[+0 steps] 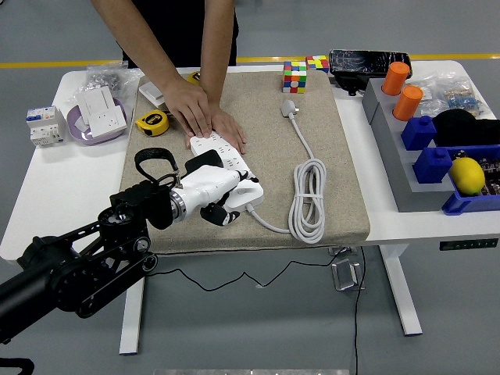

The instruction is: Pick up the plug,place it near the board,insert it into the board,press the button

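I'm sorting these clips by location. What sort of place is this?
Probably a robotics lab or workshop floor: grey floor with a yellow line, a height-adjustable white table, blue parts bins, and a person's hand steadying the power strip for the left robot hand.

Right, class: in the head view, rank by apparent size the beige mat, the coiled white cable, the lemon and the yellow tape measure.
1. Beige mat
2. Coiled white cable
3. Lemon
4. Yellow tape measure
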`<state>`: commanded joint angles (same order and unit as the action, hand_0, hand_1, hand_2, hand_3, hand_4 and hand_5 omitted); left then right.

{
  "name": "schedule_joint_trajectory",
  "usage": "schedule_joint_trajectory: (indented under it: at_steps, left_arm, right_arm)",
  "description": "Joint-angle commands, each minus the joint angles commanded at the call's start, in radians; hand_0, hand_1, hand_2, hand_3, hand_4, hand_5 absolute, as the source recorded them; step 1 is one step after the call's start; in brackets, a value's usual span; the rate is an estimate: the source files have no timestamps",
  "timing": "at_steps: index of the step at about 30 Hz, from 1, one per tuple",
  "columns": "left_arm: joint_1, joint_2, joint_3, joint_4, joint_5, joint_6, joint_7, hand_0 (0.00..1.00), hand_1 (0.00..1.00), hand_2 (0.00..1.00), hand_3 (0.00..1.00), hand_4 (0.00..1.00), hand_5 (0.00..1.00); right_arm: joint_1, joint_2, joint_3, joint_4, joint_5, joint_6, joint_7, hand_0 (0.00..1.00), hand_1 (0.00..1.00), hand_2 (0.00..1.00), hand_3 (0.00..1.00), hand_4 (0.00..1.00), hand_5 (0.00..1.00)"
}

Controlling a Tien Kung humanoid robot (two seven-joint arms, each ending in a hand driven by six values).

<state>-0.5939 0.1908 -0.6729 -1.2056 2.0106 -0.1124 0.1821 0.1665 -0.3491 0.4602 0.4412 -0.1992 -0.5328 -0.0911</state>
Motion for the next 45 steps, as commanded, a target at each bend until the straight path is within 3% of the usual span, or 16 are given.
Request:
schedule_joint_trajectory:
  at_steps: [4,10,29,45]
  left_arm:
    - [-0.004,-0.014,-0.008,0.038,0.007,0.0,0.0,0.134,0.008,0.136,0.873,0.7,0.002]
    - [-0.008,-0.01,0.009,0.058,0.006,-0.003,-0.002,0.134,0.008,0.135,0.87,0.7,0.002]
    - [0.008,0.021,-0.005,0.039,0.002,-0.016,-0.004,0.132,0.008,0.136,0.86,0.7,0.002]
    - [0.001,0.022,0.02,0.05,0.011,-0.044,0.004,0.132,0.007,0.137,0.853,0.7,0.002]
  right_arm:
    - [0.001,0.0,0.0,0.0,-0.001,0.0,0.0,0.928,0.892,0.82,0.815,0.998,0.998]
    - [0.001,-0.001,0.001,0.0,0.0,0.0,0.0,0.927,0.892,0.82,0.815,0.998,0.998]
    - [-0.003,-0.003,0.0,-0.001,0.0,0.001,-0.001,0.926,0.892,0.82,0.815,0.998,0.998]
    - [-0.002,-0.003,0.002,-0.001,0.0,0.001,0.0,0.926,0.892,0.82,0.815,0.998,0.998]
